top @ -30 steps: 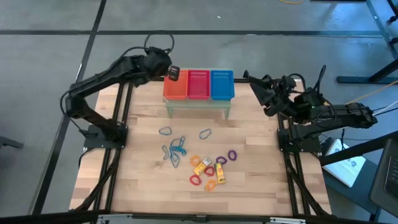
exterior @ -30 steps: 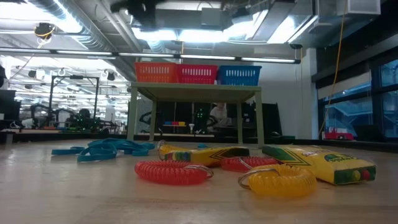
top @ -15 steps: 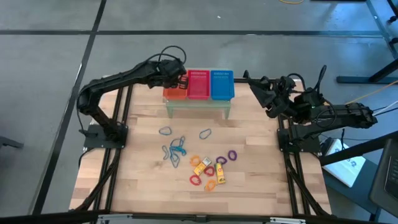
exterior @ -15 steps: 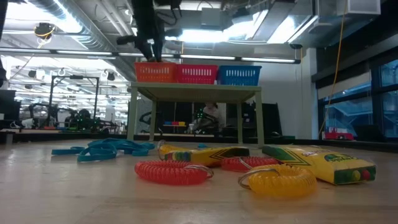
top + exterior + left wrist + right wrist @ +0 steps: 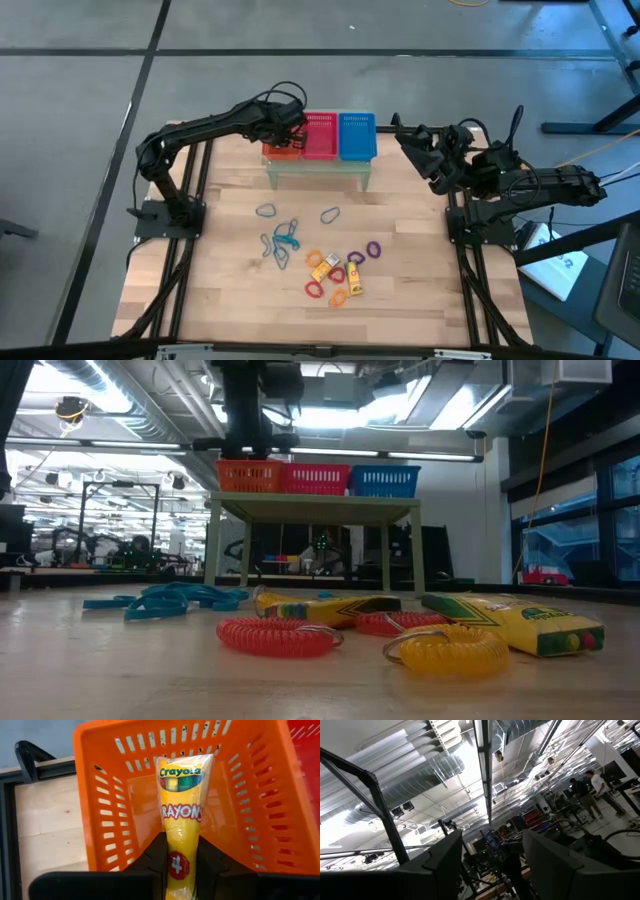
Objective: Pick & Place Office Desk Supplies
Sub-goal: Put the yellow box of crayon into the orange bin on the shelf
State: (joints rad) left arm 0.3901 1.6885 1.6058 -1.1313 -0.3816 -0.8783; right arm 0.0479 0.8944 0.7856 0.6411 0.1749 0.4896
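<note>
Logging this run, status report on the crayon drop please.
Left gripper shut on yellow crayon box, over orange mesh basket. Right gripper idle at table's right edge, fingers open. Nothing blocking.

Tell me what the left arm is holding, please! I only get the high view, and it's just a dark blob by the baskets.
Observer: A yellow crayon box. The left arm's jaws are shut on it.
Operator: Which basket is it going in?
Observer: Its far end is already inside the orange basket.
Operator: Is the right arm holding anything?
Observer: No. The right arm's jaws are open and empty, pointing up at the ceiling.
</note>
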